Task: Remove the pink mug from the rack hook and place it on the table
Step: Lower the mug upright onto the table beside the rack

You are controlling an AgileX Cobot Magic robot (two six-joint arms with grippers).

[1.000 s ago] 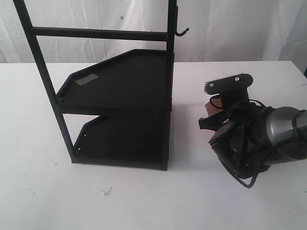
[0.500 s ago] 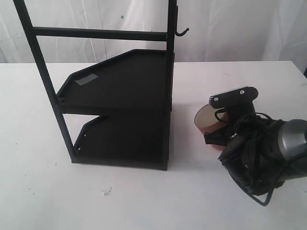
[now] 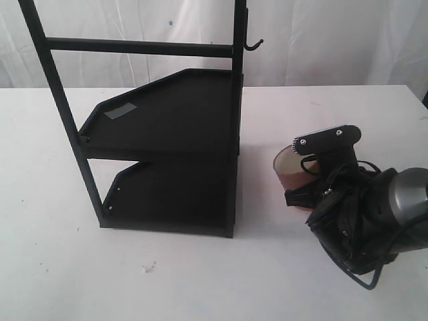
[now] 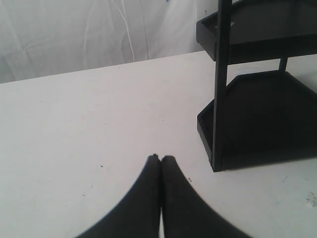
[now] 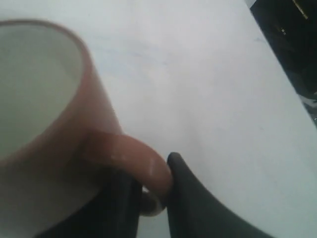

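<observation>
Exterior view: a tall black metal rack [image 3: 167,120] with two angled-corner shelves stands on the broad white table [image 3: 200,281], filling the left and centre of the frame. A grey tape patch [image 3: 119,111] lies on the upper shelf. The small black curved rack hook [image 3: 253,44] juts from the upright post at top centre.

The salmon-pink cylindrical mug [image 3: 289,168] is at middle right of the frame. It is to the right of the rack's lower shelf, apart from it, and well below and apart from the hook. It is tilted, with its whitish mouth turned toward the left of the frame. Whether its base touches the table cannot be told; the arm hides the underside.

Right wrist view: the right gripper [image 5: 151,173] is drawn in on the mug's loop handle [image 5: 143,166], one dark finger on each side and only the handle's thickness between them. The mug body fills the left of the frame.

Left wrist view: the left gripper [image 4: 161,159] sits at bottom centre over bare table. Its fingertips meet and hold nothing. The rack's corner post and shelves are at upper right.
</observation>
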